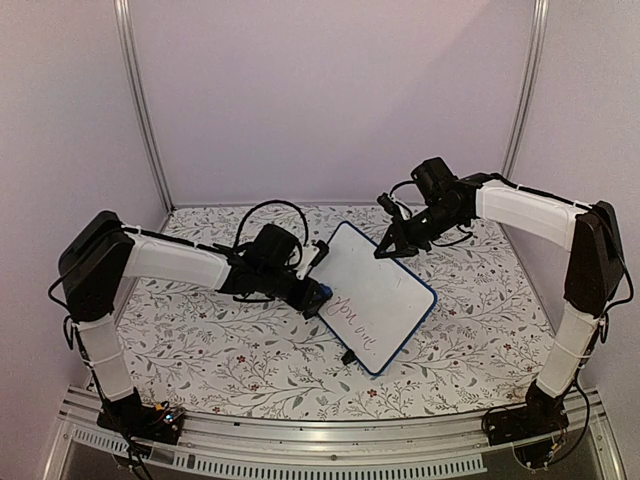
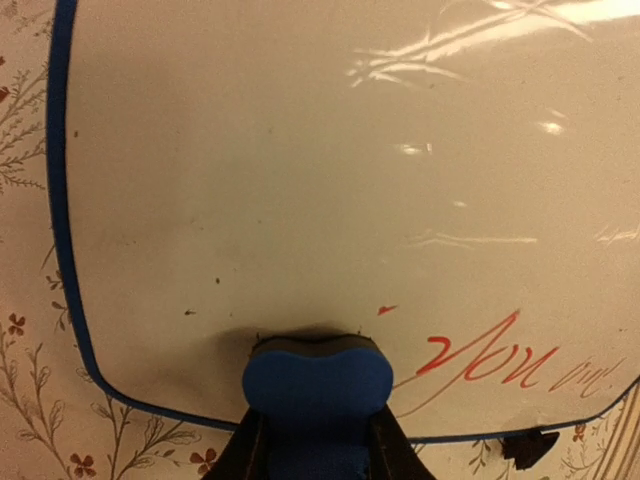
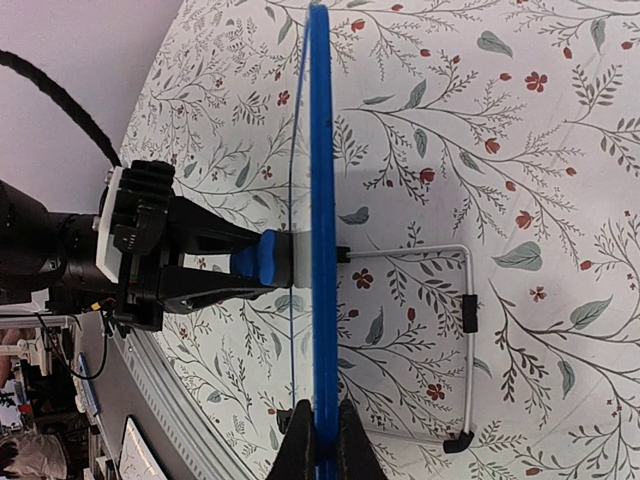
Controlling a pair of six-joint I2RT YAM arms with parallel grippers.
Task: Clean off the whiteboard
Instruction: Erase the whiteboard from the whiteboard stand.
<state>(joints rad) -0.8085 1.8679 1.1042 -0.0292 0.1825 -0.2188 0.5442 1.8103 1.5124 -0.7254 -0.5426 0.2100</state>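
Note:
The whiteboard (image 1: pixel 385 290) has a blue frame and is propped up tilted at mid-table. Red handwriting (image 2: pixel 490 362) crosses its lower part. My left gripper (image 1: pixel 312 296) is shut on a blue eraser (image 2: pixel 318 378), and the eraser's dark face presses on the board (image 2: pixel 300 170) just left of the writing. My right gripper (image 1: pixel 392 243) is shut on the board's far edge. In the right wrist view the frame (image 3: pixel 322 150) runs edge-on between my right gripper's (image 3: pixel 320 435) fingers. The eraser (image 3: pixel 258 262) touches the board's left side there.
A white wire stand (image 3: pixel 467 330) with black feet props the board from behind. A black cable (image 1: pixel 268 212) loops above my left wrist. A floral cloth (image 1: pixel 200 350) covers the table. A metal rail (image 1: pixel 330 440) runs along the near edge.

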